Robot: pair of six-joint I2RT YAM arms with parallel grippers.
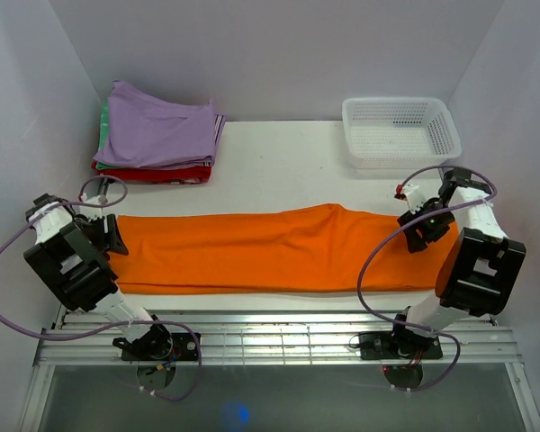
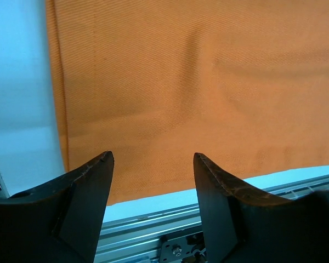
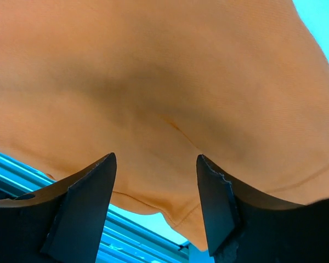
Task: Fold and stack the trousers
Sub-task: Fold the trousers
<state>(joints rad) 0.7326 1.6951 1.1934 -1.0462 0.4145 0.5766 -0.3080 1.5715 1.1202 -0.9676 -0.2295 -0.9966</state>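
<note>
The orange trousers (image 1: 270, 252) lie flat in a long band across the table, nearly from one arm to the other. My left gripper (image 1: 108, 236) hovers at their left end, jaws open, nothing between them. In the left wrist view the orange cloth (image 2: 197, 87) fills the picture beyond the left gripper (image 2: 153, 159), with its near edge by the fingertips. My right gripper (image 1: 423, 225) stands open over the right end. The right wrist view shows the cloth (image 3: 153, 71) with a hemmed corner (image 3: 200, 219) between the spread fingers of the right gripper (image 3: 156, 161), and nothing is gripped.
A stack of folded garments, lilac-purple (image 1: 157, 130) on top and red (image 1: 153, 173) at the bottom, sits at the back left. A white plastic basket (image 1: 400, 130) stands at the back right. An aluminium rail (image 1: 279, 328) runs along the near table edge. White walls close in on both sides.
</note>
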